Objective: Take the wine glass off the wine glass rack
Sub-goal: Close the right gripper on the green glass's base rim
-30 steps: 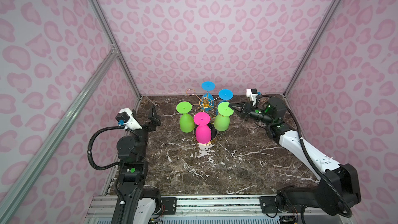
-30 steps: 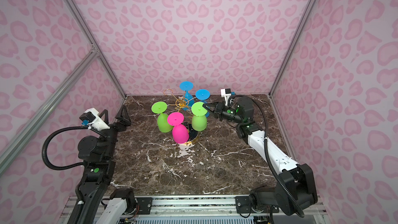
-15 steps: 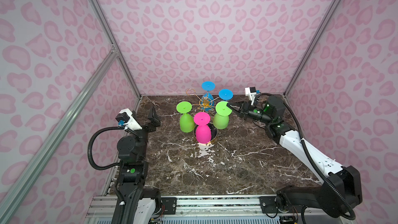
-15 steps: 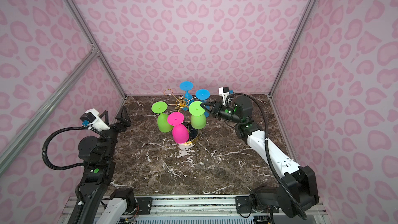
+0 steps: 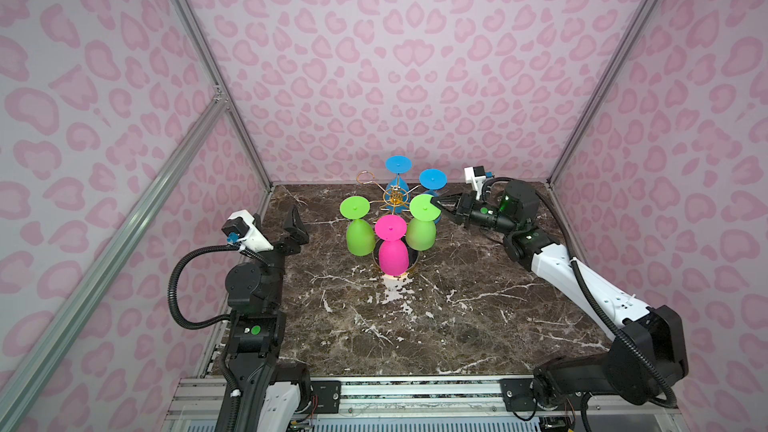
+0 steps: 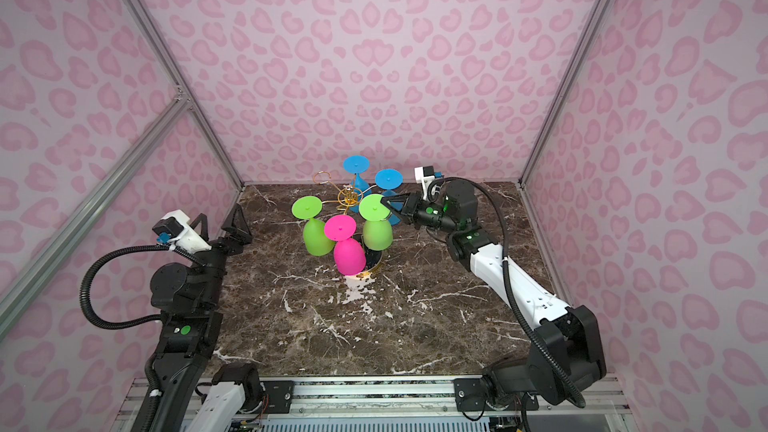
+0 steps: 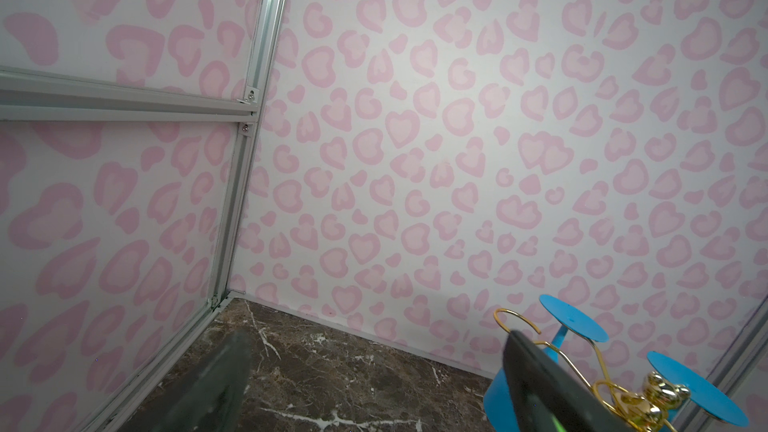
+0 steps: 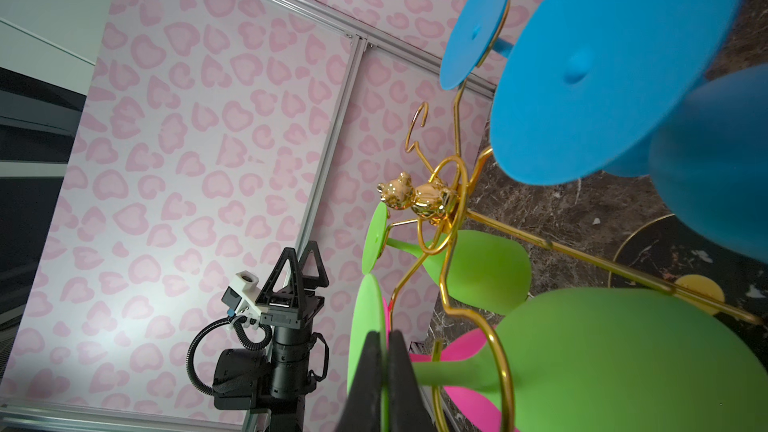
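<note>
Dark marbled stone forms the surface (image 5: 415, 326), boxed in by pink heart-print walls (image 5: 395, 56); toward its far middle stands the wine glass rack (image 5: 395, 198). The wine glass (image 5: 420, 234) concerned is the green one on the rack's right side; it hangs bowl-down, stem through a looped gold arm, and its flat foot resting on top keeps it from dropping. The right pincer (image 5: 434, 202) is closed on the right edge of that foot, its black fingers (image 8: 368, 384) pinching the thin disc, as the right wrist view shows; the foot is probably chosen because it juts out free, while the wide bowl is crowded. The grasp looks made and the glass has not yet left its arm; the stem likely has to slide outward through the loop's open end rather than lift straight up.

A pink glass (image 5: 392, 257) hangs just beside it on the near side; two blue glasses (image 5: 432, 179) hang behind, and a second green glass (image 5: 359, 236) hangs on the left, so a swinging bowl could knock them. One arm at the far left is bare. The left pincer (image 6: 221, 228) waits well apart at the surface's left edge, jaws spread wide and holding nothing, apparently out of the way.
</note>
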{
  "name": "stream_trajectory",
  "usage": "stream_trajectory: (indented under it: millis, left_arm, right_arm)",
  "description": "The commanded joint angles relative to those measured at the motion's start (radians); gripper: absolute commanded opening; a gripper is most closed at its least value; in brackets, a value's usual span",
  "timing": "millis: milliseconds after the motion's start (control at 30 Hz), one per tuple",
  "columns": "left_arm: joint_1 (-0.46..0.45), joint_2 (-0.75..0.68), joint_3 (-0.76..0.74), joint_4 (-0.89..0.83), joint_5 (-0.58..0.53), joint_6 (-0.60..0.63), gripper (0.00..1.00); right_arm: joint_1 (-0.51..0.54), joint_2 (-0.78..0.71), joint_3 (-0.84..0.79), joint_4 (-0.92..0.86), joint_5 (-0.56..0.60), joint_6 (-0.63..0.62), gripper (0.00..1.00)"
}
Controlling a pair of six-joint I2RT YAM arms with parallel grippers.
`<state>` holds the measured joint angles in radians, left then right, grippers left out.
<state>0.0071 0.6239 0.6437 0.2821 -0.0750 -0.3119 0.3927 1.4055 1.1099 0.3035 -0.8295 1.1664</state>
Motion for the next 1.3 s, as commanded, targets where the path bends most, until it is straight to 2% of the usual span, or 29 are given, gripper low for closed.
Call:
stream_trajectory:
  millis: [0,467,733,1267]
  left_arm:
    - [0.001,-0.004,-0.003,0.012,-0.005,0.0,0.96]
    - [0.001,-0.009,-0.004,0.009,-0.015,-0.003,0.96]
    - [0.001,-0.01,-0.004,0.008,-0.014,-0.007,0.96]
    - [0.001,-0.013,-0.006,0.006,-0.018,-0.009,0.96]
  right_arm:
    - [0.006,0.01,0.012,0.034,0.023,-0.029,0.0]
    - [0.037,0.027,0.046,-0.017,0.074,-0.075,0.0]
    - [0.052,0.0,0.074,-0.113,0.133,-0.143,0.0]
    - [0.072,0.025,0.117,-0.157,0.153,-0.159,0.0]
